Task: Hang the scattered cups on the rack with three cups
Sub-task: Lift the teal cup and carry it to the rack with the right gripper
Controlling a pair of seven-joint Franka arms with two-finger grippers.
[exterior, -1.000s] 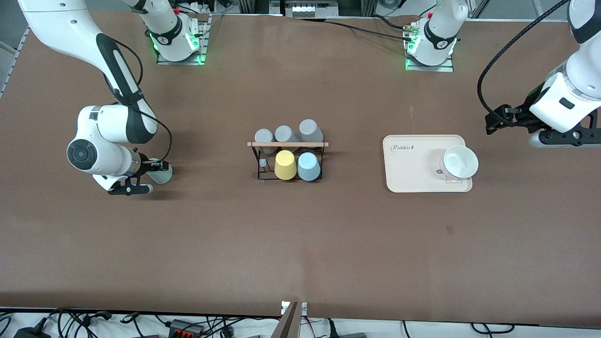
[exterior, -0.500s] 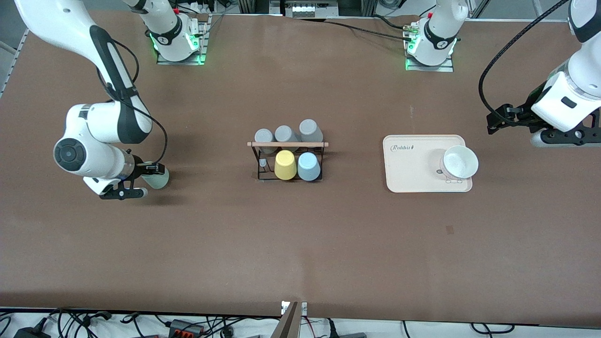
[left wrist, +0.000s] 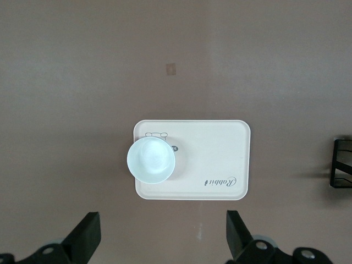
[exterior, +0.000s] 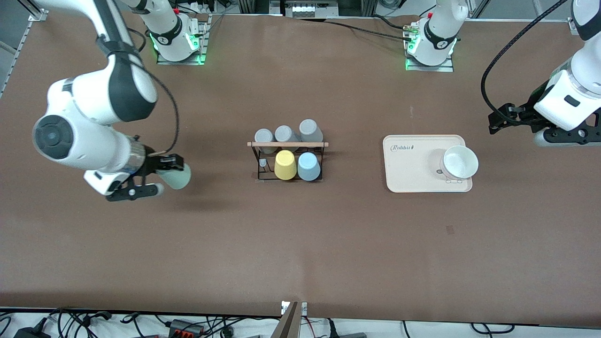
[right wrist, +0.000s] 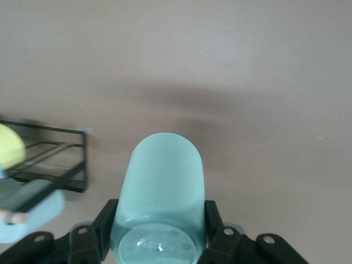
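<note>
My right gripper (exterior: 161,176) is shut on the pale mint green cup (exterior: 177,177) and holds it on its side above the table, toward the right arm's end from the rack. In the right wrist view the cup (right wrist: 163,187) sits between the fingers (right wrist: 104,223). The black wire rack (exterior: 263,176) with its wooden rod (exterior: 287,144) carries the light blue cup (exterior: 309,166), a yellow cup (exterior: 285,165) and three grey cups (exterior: 285,134). My left gripper (exterior: 561,136) is open and empty, up beside the tray; its wrist view (left wrist: 163,234) shows the table.
A beige tray (exterior: 413,173) with a white bowl (exterior: 460,162) on it lies toward the left arm's end; both show in the left wrist view, tray (left wrist: 214,148) and bowl (left wrist: 151,159). The rack's corner (right wrist: 60,159) shows in the right wrist view.
My right gripper has risen from the table with the mint green cup and moved a little toward the rack. The left arm has barely shifted.
</note>
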